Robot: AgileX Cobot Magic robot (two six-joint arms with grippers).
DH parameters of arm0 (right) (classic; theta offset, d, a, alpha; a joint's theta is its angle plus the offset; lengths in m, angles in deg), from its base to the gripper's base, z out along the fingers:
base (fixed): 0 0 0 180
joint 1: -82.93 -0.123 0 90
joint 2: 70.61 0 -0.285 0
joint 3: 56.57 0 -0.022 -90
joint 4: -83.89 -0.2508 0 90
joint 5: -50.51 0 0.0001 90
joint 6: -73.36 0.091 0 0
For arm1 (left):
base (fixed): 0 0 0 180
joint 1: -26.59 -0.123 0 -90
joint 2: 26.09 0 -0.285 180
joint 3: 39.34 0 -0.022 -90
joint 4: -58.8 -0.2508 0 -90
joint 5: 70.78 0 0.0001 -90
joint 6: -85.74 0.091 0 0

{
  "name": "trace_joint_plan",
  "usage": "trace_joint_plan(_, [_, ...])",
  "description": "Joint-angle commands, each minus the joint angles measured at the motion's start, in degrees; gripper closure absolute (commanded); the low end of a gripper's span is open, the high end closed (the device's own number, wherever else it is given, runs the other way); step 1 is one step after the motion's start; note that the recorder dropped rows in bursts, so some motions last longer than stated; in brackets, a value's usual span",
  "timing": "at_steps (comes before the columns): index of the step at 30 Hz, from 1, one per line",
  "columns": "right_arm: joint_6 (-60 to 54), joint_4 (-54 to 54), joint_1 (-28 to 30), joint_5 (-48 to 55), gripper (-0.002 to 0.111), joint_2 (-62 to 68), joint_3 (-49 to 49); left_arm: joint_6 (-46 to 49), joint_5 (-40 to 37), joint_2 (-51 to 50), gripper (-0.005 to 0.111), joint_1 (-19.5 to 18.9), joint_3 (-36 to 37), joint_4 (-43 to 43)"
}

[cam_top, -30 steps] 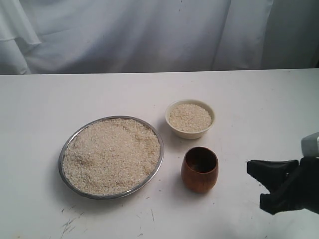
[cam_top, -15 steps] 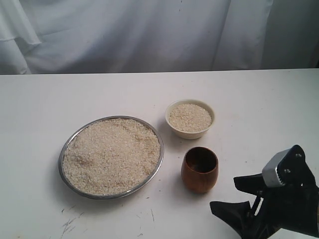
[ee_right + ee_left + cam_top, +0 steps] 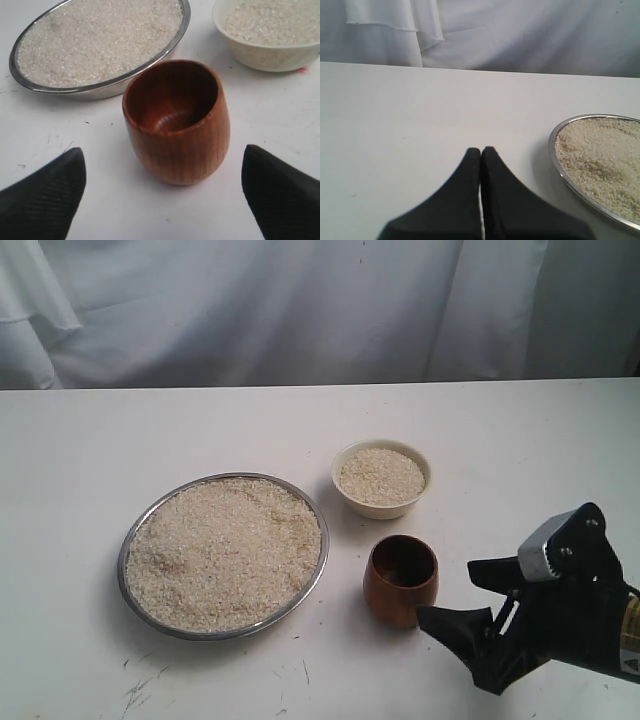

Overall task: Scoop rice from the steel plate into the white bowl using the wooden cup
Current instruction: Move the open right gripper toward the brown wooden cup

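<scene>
Standing empty and ungrasped on the table (image 3: 90,440) beside the steel plate (image 3: 122,562) heaped with rice (image 3: 225,550), the wooden cup (image 3: 401,580) is framed by the right gripper (image 3: 447,596), its fingers spread wide, the left gripper (image 3: 481,150) being pressed together, and scooping into the white bowl (image 3: 345,456), already holding rice, is judged outstanding.

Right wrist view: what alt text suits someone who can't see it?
An empty wooden cup stands upright on a white table between the tips of the open right claw, untouched. Beyond it sit a steel plate and a white bowl, both holding rice.

steel plate (image 3: 105,89) 1 | white bowl (image 3: 380,508) 1 | wooden cup (image 3: 398,595) 1
</scene>
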Motion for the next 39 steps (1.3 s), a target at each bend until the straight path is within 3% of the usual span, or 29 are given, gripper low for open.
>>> trace_joint_plan(1, [-0.5,-0.3,-2.7,0.9,0.031,0.1,-1.3,0.0,0.4,0.2,0.107,0.2,0.3,0.0])
trace_joint_plan(10, [0.1,0.4,-3.5,7.1,0.031,0.1,-5.5,0.0,0.4,0.2,0.107,0.2,0.3,0.0])
trace_joint_plan(35, [3.0,4.5,-4.0,8.2,0.031,1.1,-5.5,0.0,0.4,0.2,0.107,0.2,0.3,0.0])
trace_joint_plan(39, [3.5,7.3,-4.0,6.0,0.026,4.7,-5.5,0.0,0.4,0.2,0.107,0.2,0.3,0.0])
